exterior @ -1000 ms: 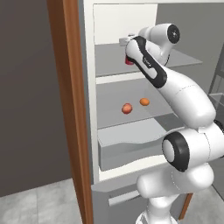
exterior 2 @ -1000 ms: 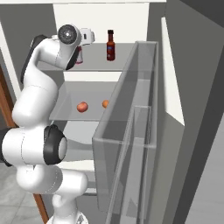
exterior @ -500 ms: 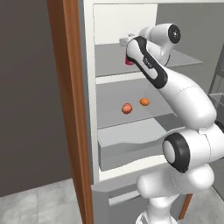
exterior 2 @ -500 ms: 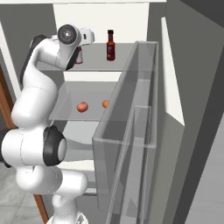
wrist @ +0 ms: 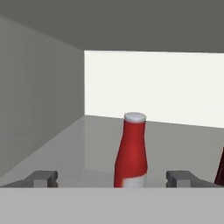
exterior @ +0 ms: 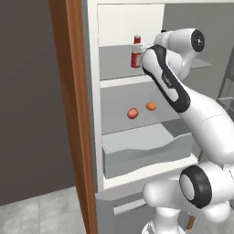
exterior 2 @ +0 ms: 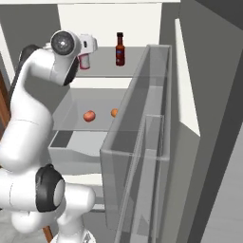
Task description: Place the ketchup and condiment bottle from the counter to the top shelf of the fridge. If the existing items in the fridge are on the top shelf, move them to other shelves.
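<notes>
Now my gripper (wrist: 112, 178) is wide open, so the ketchup (wrist: 130, 152) stands alone on the top shelf (wrist: 78, 144), near the condiment bottle (exterior 2: 120, 49).

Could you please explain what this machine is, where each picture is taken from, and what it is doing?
It is a white robot arm on a driving base, reaching into an open fridge. Two pictures come from cameras on the base, behind the arm to its left and right; the third looks along the hand. The ketchup stands upright on the top shelf, with the condiment bottle beside it. Two small fruits lie on the shelf below. The gripper is open, its fingers on either side of the ketchup, holding nothing.
</notes>
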### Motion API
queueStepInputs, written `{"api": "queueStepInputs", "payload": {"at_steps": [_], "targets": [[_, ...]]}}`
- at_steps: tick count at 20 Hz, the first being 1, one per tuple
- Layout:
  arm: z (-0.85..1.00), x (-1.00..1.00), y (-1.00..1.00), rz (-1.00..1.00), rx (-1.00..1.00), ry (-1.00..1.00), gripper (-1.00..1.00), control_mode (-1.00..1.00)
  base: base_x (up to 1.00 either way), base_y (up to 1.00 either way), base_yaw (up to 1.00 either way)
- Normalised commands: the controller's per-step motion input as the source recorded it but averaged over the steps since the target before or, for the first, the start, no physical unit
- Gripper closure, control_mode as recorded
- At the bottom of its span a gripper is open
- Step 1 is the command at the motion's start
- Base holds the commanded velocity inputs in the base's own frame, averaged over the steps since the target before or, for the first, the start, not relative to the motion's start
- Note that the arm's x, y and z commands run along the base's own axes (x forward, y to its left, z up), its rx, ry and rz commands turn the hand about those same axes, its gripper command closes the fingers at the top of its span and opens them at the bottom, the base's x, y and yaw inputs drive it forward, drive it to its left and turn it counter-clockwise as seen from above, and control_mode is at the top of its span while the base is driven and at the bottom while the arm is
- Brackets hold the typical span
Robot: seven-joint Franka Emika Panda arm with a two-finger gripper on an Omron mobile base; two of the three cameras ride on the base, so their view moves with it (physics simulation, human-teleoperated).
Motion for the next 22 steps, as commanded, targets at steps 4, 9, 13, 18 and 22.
{"api": "queueStepInputs", "payload": {"at_steps": [4,9,13,18,22], "targets": [[0.00,-1.00,-0.08,-0.02,0.02,-0.05,-1.00,-1.00,0.00,0.00,0.00],[0.00,-1.00,-0.13,-0.04,0.04,-0.05,-1.00,-1.00,0.00,0.00,0.00],[0.00,-1.00,-0.25,-0.06,0.04,-0.01,-1.00,-1.00,0.00,0.00,0.00],[-0.33,-1.00,-0.15,-0.03,0.00,0.05,-1.00,-1.00,0.00,0.00,0.00],[-0.99,-1.00,0.02,0.00,-0.12,0.28,-1.00,-1.00,0.00,0.00,0.00]]}}
